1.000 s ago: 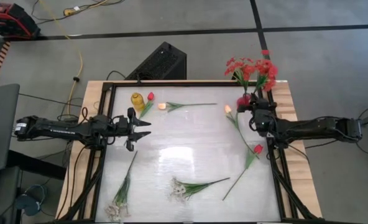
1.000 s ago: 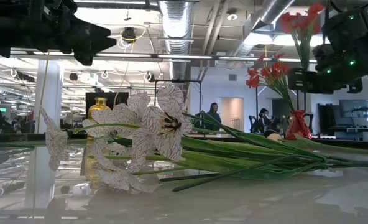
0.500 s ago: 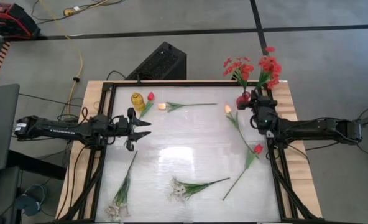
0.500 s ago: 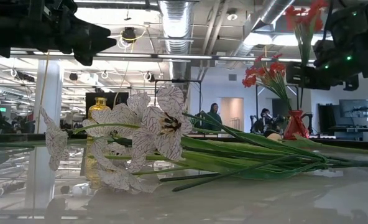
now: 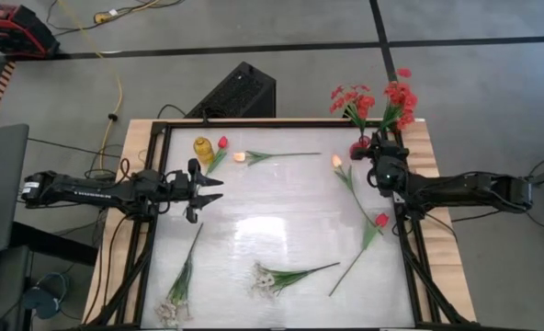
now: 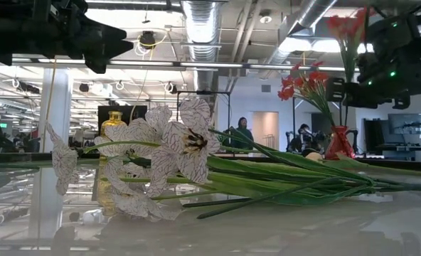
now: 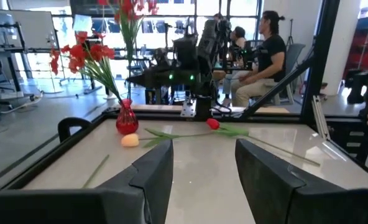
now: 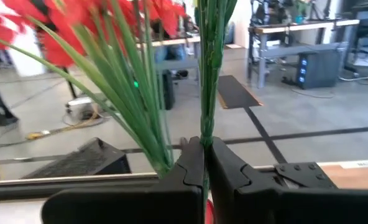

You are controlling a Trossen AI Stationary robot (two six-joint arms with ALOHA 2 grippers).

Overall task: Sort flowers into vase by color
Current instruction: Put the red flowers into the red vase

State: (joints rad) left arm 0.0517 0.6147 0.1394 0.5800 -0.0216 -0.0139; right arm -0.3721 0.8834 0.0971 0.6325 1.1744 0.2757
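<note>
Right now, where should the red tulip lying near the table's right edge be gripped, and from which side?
Grip the red tulip on its bare lower stalk, below the leaves. It lies flat on the table, slanting, so come straight down, jaws across the stalk. The right gripper, nearest, is shut on a red blossom stem.

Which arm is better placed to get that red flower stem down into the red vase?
The right. Its gripper is shut on a red flower stem directly over the red vase. The left gripper hangs open across the table.
</note>
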